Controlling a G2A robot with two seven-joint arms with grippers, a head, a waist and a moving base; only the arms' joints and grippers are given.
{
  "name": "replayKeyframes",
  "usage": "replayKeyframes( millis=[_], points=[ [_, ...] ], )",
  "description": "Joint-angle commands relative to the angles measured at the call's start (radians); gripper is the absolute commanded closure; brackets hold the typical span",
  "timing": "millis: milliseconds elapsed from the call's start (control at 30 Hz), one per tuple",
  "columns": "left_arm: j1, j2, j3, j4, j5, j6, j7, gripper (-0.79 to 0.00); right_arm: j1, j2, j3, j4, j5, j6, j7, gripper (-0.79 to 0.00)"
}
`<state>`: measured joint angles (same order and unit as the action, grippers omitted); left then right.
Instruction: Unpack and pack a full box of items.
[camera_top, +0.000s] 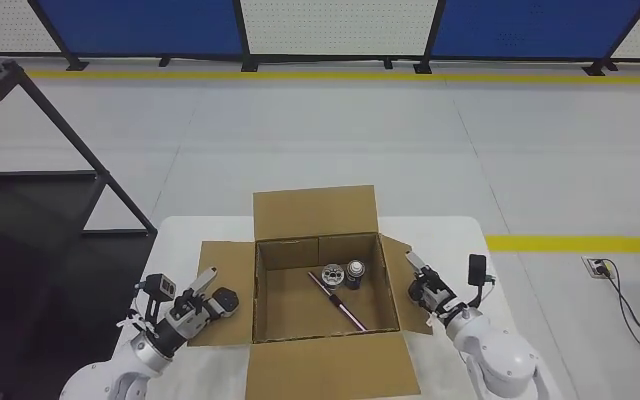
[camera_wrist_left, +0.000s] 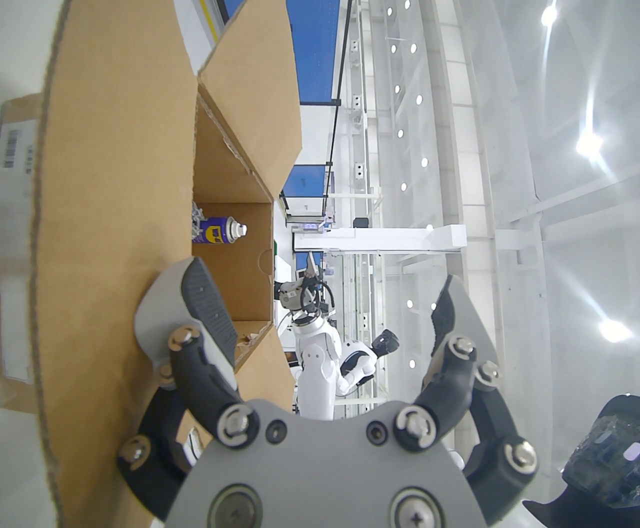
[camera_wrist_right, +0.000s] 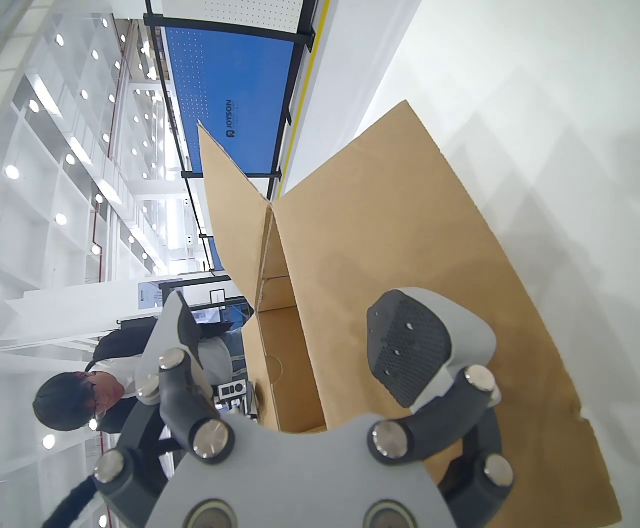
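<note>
Box: the cardboard box (camera_top: 318, 212) stands mid-worktop (camera_top: 440, 228) with all four flaps folded out.
Contents: a long thin rod (camera_top: 337, 300) lies diagonally on the box floor. A spray can (camera_top: 354, 270) stands upright near the far wall, with a round grey item (camera_top: 332, 273) just beside it.
Left end effector: the left end effector (camera_top: 215, 290) sits over the left flap, outside the box. Its jaws are spread wide with nothing between them.
Right end effector: the right end effector (camera_top: 420, 278) sits at the right flap near the rim, also spread wide and empty.
Done: you have the box opened.
Left to do: every item I can find is inside the box, so I judge the unpacking unfinished. If so, all the repacking comes after it. Treat this as a reading, since the layout alone cannot tell you which half of the task this is.
Top view adds: the item count, the rod's lie, and both arms' places relative to the flaps.
Left wrist view adds: the spray can's side, blue and yellow with a white nozzle. The grey item reads as metallic, but it is too small to identify.
Right wrist view adds: the right flap's face close under the jaws and a strip of inner wall with a cut-out.
</note>
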<state>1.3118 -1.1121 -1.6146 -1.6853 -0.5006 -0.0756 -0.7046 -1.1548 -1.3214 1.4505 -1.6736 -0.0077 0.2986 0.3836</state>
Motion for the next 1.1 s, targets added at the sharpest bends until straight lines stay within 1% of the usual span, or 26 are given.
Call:
replayKeyframes(
  millis=[0,133,233,400,500,633,733,867,1067],
  points=[
    [-0.002,0.000,0.003,0.003,-0.002,0.000,0.002,-0.785,0.000,0.002,-0.001,-0.004,-0.008,0.006,0.004,-0.785],
    [0.000,0.000,0.004,0.000,-0.003,-0.005,0.007,-0.785,-0.006,0.003,0.007,-0.040,-0.007,0.008,-0.012,-0.785],
    [0.006,0.000,-0.004,-0.016,-0.013,-0.019,0.013,-0.785,-0.019,0.006,0.014,-0.102,-0.007,-0.004,-0.009,-0.785],
    [0.007,0.003,-0.022,-0.051,-0.020,-0.039,0.004,-0.785,-0.024,0.013,0.005,-0.223,-0.045,-0.022,0.034,-0.785],
    [0.006,0.005,-0.034,-0.076,-0.011,-0.052,0.001,-0.785,0.002,0.016,-0.024,-0.268,-0.092,-0.015,0.069,-0.785],
    [0.014,0.007,-0.068,-0.119,-0.042,-0.074,-0.005,-0.785,0.071,0.016,-0.090,-0.288,-0.151,0.019,0.114,-0.785],
    [0.025,0.009,-0.101,-0.151,-0.095,-0.081,-0.023,-0.785,0.130,0.012,-0.152,-0.282,-0.188,0.075,0.124,-0.785],
    [0.030,0.012,-0.143,-0.170,-0.189,-0.055,-0.074,-0.785,0.136,0.011,-0.158,-0.280,-0.193,0.082,0.125,-0.785],
    [0.030,0.012,-0.143,-0.170,-0.189,-0.055,-0.074,-0.785,0.136,0.011,-0.158,-0.280,-0.193,0.082,0.125,-0.785]
  ],
)
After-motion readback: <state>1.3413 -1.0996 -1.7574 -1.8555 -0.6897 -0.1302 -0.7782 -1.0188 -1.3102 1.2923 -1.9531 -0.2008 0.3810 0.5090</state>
